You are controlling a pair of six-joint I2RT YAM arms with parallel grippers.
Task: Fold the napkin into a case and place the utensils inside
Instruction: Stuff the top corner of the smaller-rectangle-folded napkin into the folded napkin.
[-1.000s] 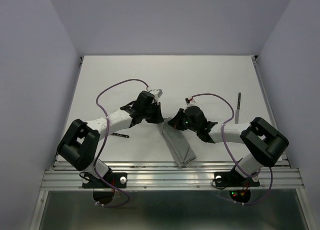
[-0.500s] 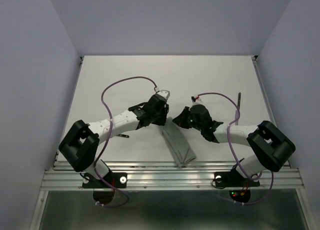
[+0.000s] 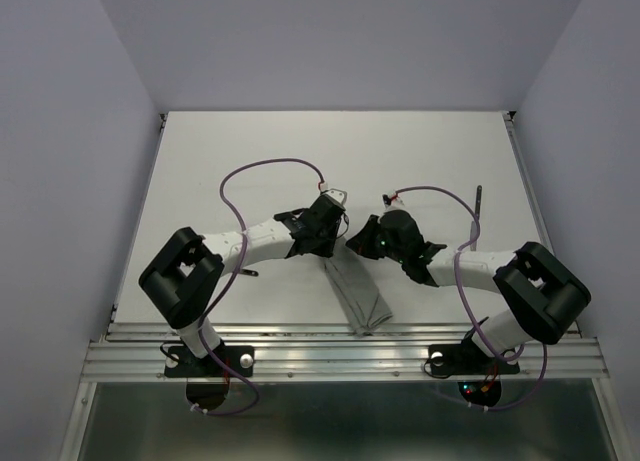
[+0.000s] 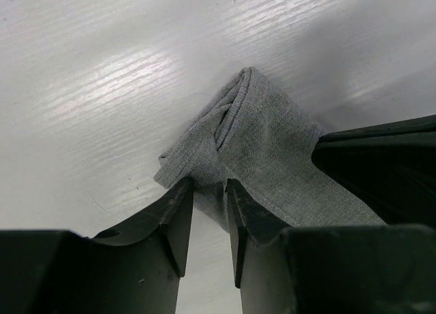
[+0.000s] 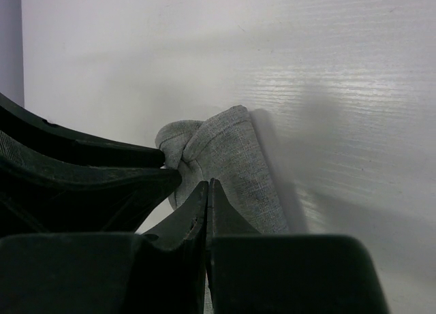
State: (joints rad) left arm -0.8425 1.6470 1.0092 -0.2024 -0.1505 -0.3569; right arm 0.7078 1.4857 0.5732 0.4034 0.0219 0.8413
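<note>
White arm links [image 3: 255, 243], bulky black joints [image 3: 180, 281], looping purple cables [image 3: 268, 162], black jaws

The case [image 3: 360, 296] lies on the table [image 3: 300, 151], near the middle of its near edge. The left tool [image 4: 208, 186] and right tool [image 5: 207, 184] meet at its far end. One utensil [image 3: 478, 209] lies far right, another utensil [image 3: 244, 273] left.

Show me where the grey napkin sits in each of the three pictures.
Top external: napkin low centre, a folded slanting strip.
Left wrist: napkin mid-frame, running to lower right.
Right wrist: napkin centre, bunched end up-left.
Shared landmark: the white table beneath it.
</note>
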